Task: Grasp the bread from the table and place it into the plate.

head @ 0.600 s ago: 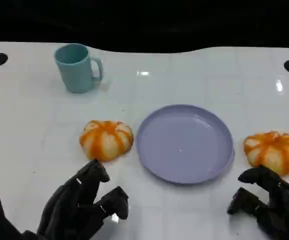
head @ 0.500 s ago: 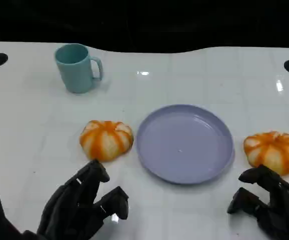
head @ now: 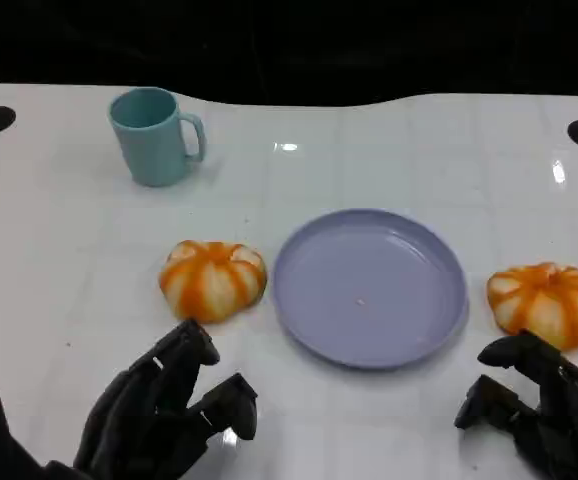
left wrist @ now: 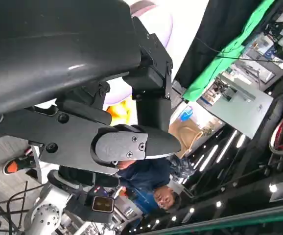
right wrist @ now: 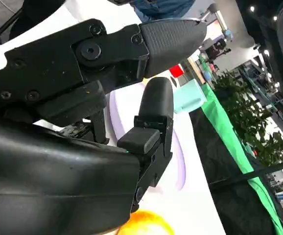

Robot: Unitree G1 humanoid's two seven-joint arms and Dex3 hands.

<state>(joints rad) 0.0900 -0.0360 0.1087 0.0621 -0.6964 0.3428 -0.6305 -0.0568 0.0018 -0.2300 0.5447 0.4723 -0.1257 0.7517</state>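
Note:
Two round orange-and-white striped bread rolls lie on the white table. One bread (head: 212, 280) sits just left of the lilac plate (head: 369, 330), the other bread (head: 544, 303) just right of it. The plate holds nothing. My left hand (head: 164, 415) hovers near the front edge, a short way in front of the left bread, fingers apart and holding nothing. My right hand (head: 534, 410) hovers just in front of the right bread, also holding nothing. The right wrist view has the right bread (right wrist: 146, 225) beneath the black fingers (right wrist: 153, 117), with the plate (right wrist: 180, 169) beyond them.
A teal mug (head: 154, 135) stands at the back left, its handle to the right; it is also in the right wrist view as the mug (right wrist: 188, 98). A person in blue (left wrist: 149, 181) is beside the table. The table's far edge meets a dark background.

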